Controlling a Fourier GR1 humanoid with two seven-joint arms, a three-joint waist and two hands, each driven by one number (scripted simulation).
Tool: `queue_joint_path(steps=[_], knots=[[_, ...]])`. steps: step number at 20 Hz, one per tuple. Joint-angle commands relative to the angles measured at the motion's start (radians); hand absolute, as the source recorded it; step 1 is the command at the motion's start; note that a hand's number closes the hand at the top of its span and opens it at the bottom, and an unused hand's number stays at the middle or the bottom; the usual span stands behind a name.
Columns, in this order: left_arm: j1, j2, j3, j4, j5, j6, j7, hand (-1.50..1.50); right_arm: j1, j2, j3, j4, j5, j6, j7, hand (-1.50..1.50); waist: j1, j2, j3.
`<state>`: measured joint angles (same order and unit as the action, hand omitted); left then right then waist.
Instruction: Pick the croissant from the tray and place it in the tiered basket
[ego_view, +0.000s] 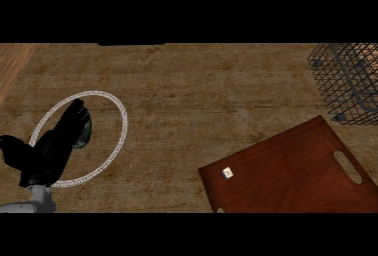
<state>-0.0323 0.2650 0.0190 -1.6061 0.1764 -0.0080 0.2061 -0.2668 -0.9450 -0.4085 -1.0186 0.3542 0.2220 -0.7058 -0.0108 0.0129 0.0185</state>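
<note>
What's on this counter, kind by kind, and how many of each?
Wooden tray: 1
Black wire basket: 1
Pale ring-shaped plate rim: 1
Small white tag on the tray: 1
Robot hand (left hand, over the plate): 1
Croissant: 0 visible
Dark green item within the ring, partly behind the hand: 1
Total: 6

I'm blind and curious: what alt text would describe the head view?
A robot's left hand, black with straight fingers, rests at the left over a pale ring on a brown counter. At lower right lies a reddish-brown wooden tray with a slot handle and a small white item; no croissant is visible. A black wire basket stands at upper right.
</note>
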Motion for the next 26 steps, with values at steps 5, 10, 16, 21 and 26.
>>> queue_joint_path(steps=[5, 10, 16, 21, 26], knots=[[-0.031, 0.006, -0.005, 0.024, -0.012, -0.009, -0.006, 0.00, -0.047, -0.207, -0.095, 0.266, -0.139, 0.289, -0.273, 1.50, 0.033, 0.013, -0.007], [-0.065, 0.010, -0.010, 0.015, 0.004, -0.024, 0.028, 0.00, -0.101, -0.268, -0.043, 0.345, -0.144, 0.340, -0.319, 1.50, 0.065, 0.009, -0.010], [-0.084, -0.020, -0.046, 0.020, -0.012, -0.020, 0.033, 0.00, -0.195, -0.270, 0.046, 0.410, -0.134, 0.337, -0.298, 1.50, 0.082, 0.009, -0.012], [-0.083, -0.008, -0.033, 0.035, -0.009, -0.037, 0.024, 0.00, -0.316, -0.230, 0.139, 0.420, -0.108, 0.324, -0.246, 1.50, 0.080, 0.005, -0.015], [-0.131, 0.016, 0.012, 0.073, -0.002, -0.037, 0.027, 0.00, -0.384, -0.203, 0.203, 0.496, -0.064, 0.298, -0.252, 1.50, 0.063, 0.004, -0.016]])
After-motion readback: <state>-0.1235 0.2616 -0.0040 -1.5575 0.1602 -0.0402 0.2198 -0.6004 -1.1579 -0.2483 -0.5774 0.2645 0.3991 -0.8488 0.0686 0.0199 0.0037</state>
